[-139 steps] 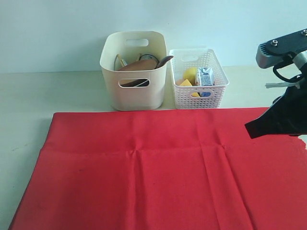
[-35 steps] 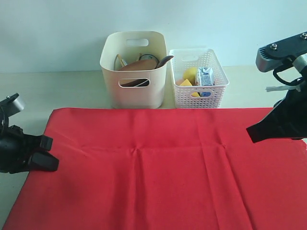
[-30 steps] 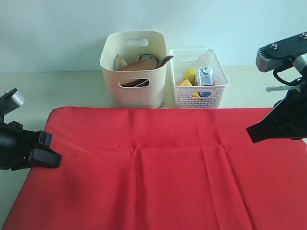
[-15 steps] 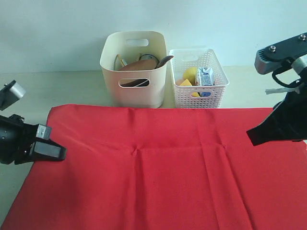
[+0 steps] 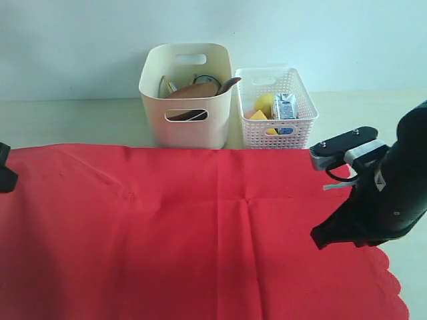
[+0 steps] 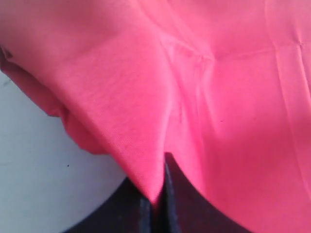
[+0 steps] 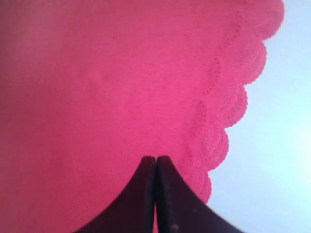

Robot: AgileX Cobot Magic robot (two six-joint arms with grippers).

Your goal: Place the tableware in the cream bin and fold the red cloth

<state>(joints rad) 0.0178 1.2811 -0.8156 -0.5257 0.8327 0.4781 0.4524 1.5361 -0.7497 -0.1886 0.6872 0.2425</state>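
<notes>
The red cloth (image 5: 200,233) lies spread over the table in front of the bins, its scalloped edge (image 5: 393,287) at the right. My left gripper (image 6: 160,187) is shut on a lifted fold of the red cloth (image 6: 121,111); in the exterior view only a dark bit of it (image 5: 4,175) shows at the far left edge. My right gripper (image 7: 155,160) is shut just above the cloth (image 7: 97,97), beside the scalloped edge (image 7: 228,111), and stands at the cloth's right part (image 5: 315,239). The cream bin (image 5: 187,127) holds the brown wooden plate (image 5: 190,91) and wooden spoon (image 5: 229,83).
The white perforated basket (image 5: 277,123) stands right of the cream bin with a lemon (image 5: 265,102) and the blue milk carton (image 5: 285,105) inside. Bare pale table (image 5: 73,123) shows behind the cloth and at the far right.
The cloth has slid left, baring its scalloped right edge. My left gripper moved off to the left edge with the cloth; my right arm came down and leftward over the cloth.
</notes>
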